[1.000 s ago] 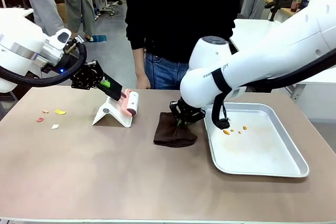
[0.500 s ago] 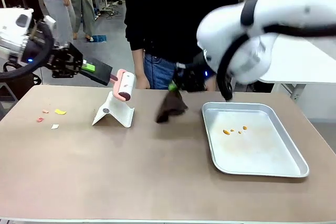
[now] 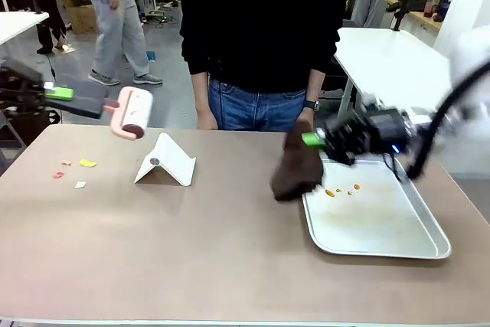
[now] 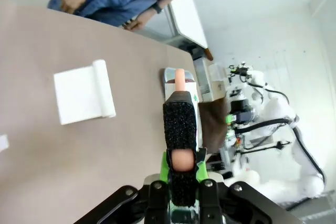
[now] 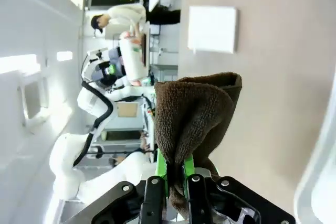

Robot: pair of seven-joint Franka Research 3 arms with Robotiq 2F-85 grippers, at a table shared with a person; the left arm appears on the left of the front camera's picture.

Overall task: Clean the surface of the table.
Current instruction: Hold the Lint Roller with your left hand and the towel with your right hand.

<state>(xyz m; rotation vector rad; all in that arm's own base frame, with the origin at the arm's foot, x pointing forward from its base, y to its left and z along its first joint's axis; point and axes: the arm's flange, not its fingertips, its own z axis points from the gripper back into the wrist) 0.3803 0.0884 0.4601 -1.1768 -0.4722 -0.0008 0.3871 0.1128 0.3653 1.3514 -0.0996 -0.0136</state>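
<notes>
The beige-brown table (image 3: 191, 250) spans the front view. My left gripper (image 3: 60, 94) hovers above its far left, shut on the pink handle of a lint roller whose white roll (image 3: 130, 112) hangs in the air. In the left wrist view the left gripper (image 4: 181, 169) clamps that handle (image 4: 178, 124). My right gripper (image 3: 310, 140) is shut on a dark brown cloth (image 3: 295, 168), which hangs over the tray's left edge. In the right wrist view the right gripper (image 5: 172, 169) pinches the cloth (image 5: 194, 114).
A silver tray (image 3: 406, 246) with orange crumbs (image 3: 342, 189) lies at the right. A white folded stand (image 3: 164, 162) sits left of centre, and small coloured scraps (image 3: 76, 166) lie near the left edge. A person (image 3: 260, 36) stands at the far side.
The left arm lifted the roller off the white stand and drew it up and left. The right arm raised the cloth from the table and swung it right, to the tray.
</notes>
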